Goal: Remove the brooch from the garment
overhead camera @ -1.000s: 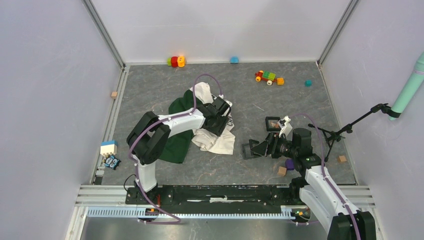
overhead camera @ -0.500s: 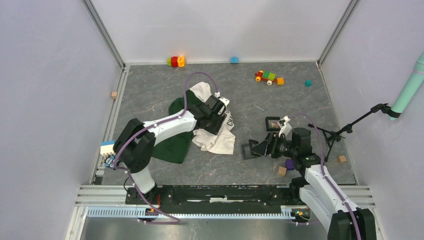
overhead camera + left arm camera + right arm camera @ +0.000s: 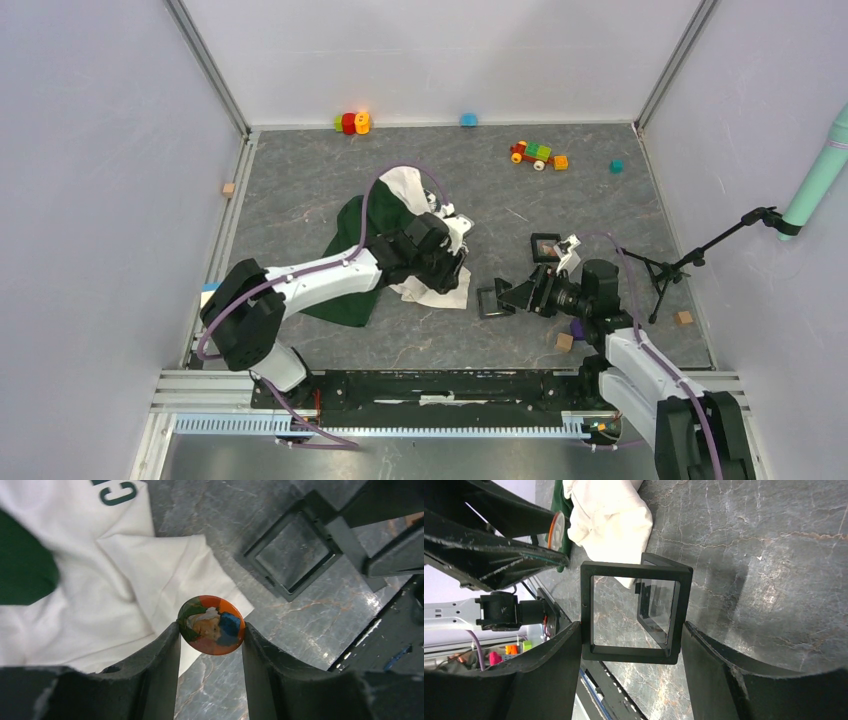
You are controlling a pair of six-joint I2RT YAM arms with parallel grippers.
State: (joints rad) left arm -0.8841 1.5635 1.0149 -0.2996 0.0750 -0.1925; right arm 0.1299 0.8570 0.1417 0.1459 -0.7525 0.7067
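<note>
The brooch (image 3: 211,625), a small round orange pin with a painted picture, is pinched by its rim between my left gripper's (image 3: 211,631) fingers. It hangs over the garment's (image 3: 100,580) white edge. In the top view the left gripper (image 3: 455,262) sits at the right edge of the green and cream garment (image 3: 352,280). My right gripper (image 3: 631,630) is shut on an open black square frame case (image 3: 634,612), held just right of the left gripper (image 3: 492,299). The brooch's orange rim shows edge-on in the right wrist view (image 3: 553,531).
A small picture stand (image 3: 545,247) and a black tripod (image 3: 690,262) stand to the right. A wooden cube (image 3: 565,342) and purple block (image 3: 578,328) lie by the right arm. Toys (image 3: 350,122) and a block train (image 3: 538,153) sit at the back, a blue-white block (image 3: 215,295) at left.
My left gripper has pulled away from the middle of the garment, moving nearer and to the right with the brooch. My right gripper has stayed nearly still with the frame case.
</note>
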